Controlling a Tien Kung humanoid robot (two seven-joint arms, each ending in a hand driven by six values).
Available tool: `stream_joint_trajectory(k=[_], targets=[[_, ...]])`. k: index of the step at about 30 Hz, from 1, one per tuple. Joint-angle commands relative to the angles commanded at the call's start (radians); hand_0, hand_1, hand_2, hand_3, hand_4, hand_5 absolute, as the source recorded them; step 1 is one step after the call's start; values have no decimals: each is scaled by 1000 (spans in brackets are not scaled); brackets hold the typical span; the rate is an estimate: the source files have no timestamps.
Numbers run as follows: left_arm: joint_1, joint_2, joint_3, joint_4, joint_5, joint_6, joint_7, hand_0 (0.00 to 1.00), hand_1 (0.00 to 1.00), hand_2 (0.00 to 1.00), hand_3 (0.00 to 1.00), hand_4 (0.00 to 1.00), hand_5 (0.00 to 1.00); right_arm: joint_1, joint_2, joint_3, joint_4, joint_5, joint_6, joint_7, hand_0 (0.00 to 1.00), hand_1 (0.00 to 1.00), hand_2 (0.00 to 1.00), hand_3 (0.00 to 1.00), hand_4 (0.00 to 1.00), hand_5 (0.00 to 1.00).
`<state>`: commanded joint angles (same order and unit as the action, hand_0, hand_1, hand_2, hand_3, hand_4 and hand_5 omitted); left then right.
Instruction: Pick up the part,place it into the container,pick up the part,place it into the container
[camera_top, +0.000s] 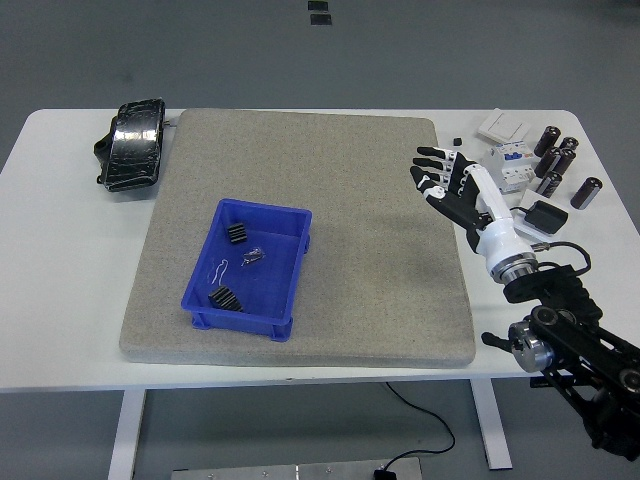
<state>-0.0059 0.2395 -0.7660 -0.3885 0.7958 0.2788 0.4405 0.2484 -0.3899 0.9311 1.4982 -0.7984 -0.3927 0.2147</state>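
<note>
A blue container (247, 268) sits on the grey mat (300, 170), left of centre. Inside it lie two black toothed parts (236, 234) (226, 298) and small metal clips (254, 257). My right hand (446, 176) hovers over the mat's right edge, fingers spread, holding nothing. Several dark cylindrical parts (562, 163) stand at the table's far right, beyond the hand. The left arm is out of view.
A black wrapped bundle (132, 143) lies at the table's back left. A white breaker module (510, 163), a white switch plate (506, 125), a small black cube (457, 142) and a black adapter (546, 216) sit at the right.
</note>
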Motion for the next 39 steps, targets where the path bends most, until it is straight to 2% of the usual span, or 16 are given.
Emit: stream_joint_trajectory(k=[5, 9, 20, 34, 39], targets=[[2, -1, 7, -2, -8, 5, -4, 668, 647, 627, 619, 757, 663, -84, -4, 70, 33, 90, 23, 6, 746, 714, 710, 694, 762, 405], [5, -2, 11, -4, -11, 6, 0, 668, 647, 627, 620, 760, 656, -111, -4, 95, 30, 114, 37, 6, 761, 722, 716, 694, 776, 419], [-4, 12, -3, -5, 18, -5, 11, 668, 648, 630, 623, 767, 642, -112, 6, 118, 24, 126, 49, 6, 758, 723, 715, 694, 792, 449], [-8, 47, -47, -10, 71, -23, 34, 669, 648, 630, 624, 772, 632, -127, 26, 108, 12, 122, 54, 5, 757, 714, 717, 694, 784, 439], [-7, 44, -41, -6, 47, -19, 23, 670, 648, 631, 624, 773, 630, -121, 13, 104, 14, 129, 55, 4, 757, 714, 717, 694, 794, 455]])
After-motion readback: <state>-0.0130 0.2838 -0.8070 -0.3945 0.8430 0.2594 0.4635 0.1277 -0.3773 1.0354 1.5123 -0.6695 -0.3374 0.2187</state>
